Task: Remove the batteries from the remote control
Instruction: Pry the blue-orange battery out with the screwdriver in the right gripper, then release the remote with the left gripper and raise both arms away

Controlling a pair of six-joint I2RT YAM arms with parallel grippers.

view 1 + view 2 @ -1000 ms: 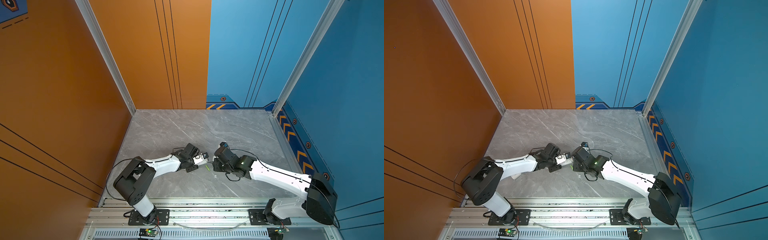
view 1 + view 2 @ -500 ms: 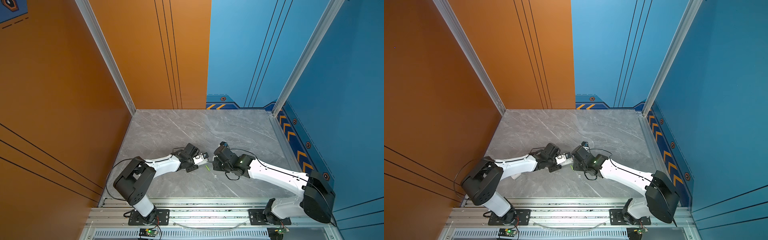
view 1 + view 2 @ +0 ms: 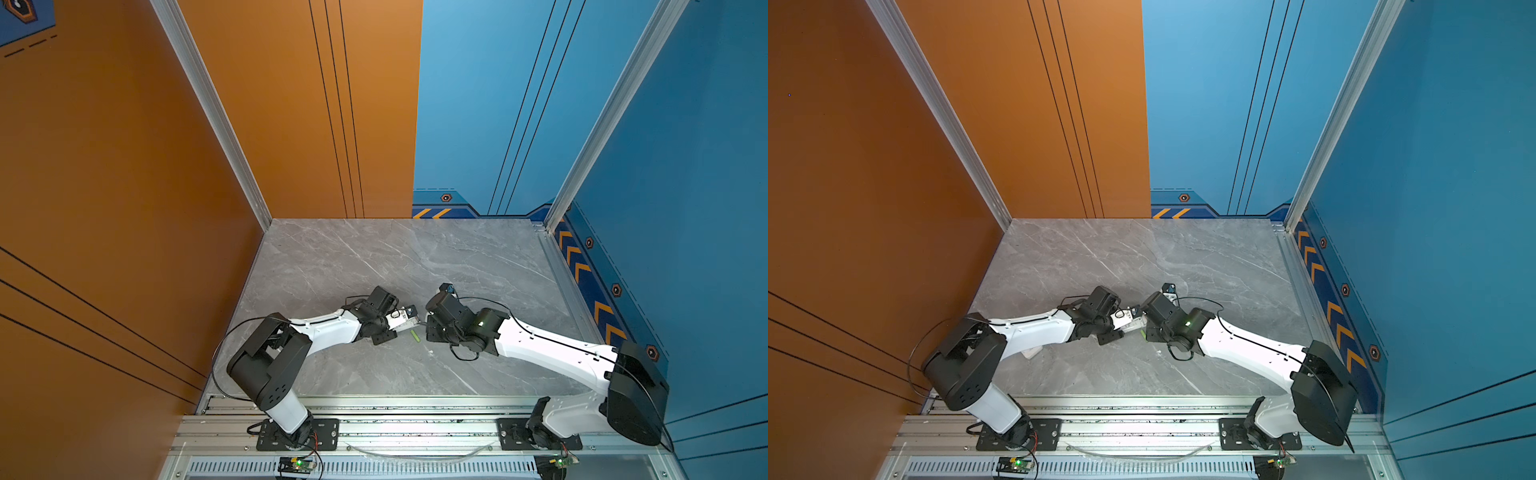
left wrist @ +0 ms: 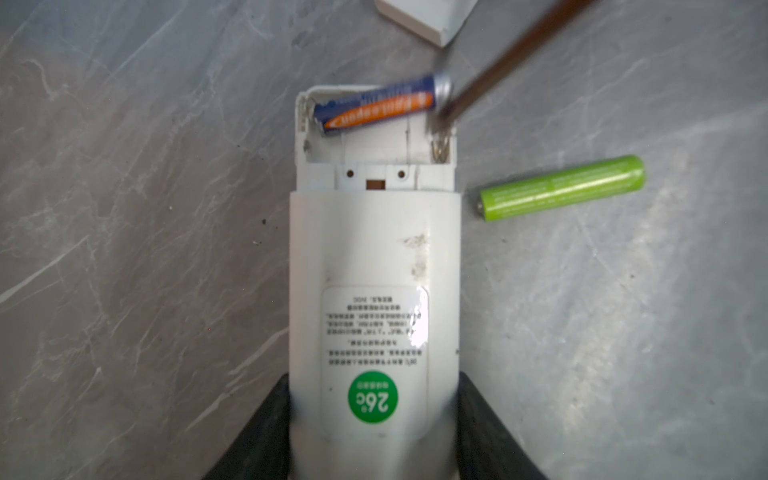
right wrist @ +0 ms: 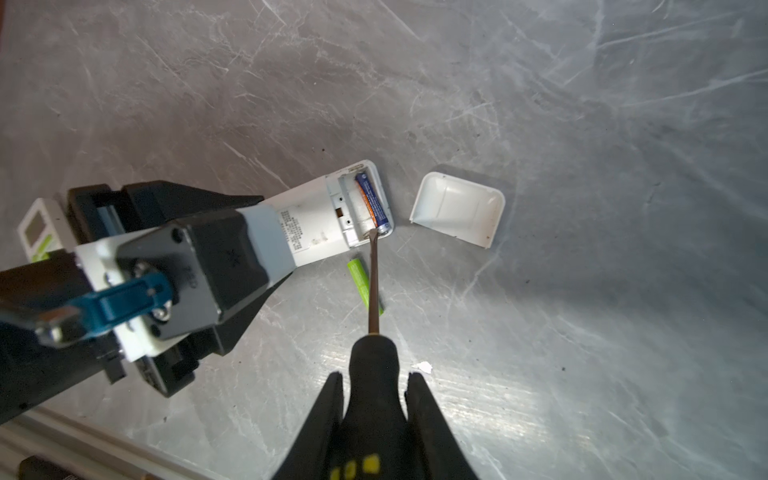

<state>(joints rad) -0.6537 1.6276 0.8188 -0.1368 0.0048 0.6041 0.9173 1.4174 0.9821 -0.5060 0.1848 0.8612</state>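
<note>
A: Why does the left gripper (image 4: 374, 432) clamp the remote (image 4: 374, 249)?

B: Likely to steady it. The right gripper (image 5: 376, 415), clenched on the screwdriver (image 5: 374, 361), levers the blue battery (image 4: 378, 106), which sits tilted in the remote's bay.

A: And the green battery (image 4: 561, 187)?

B: Out, just beside the remote. The lid (image 5: 457, 208) lies past the remote's open end.

A: The surroundings?

B: Grey marbled table (image 5: 582, 124), with an orange wall (image 3: 291, 104) and a blue wall (image 3: 478, 104) behind.

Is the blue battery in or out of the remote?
Partly out: blue battery lies tilted in the remote's open compartment, screwdriver at one end.
</note>
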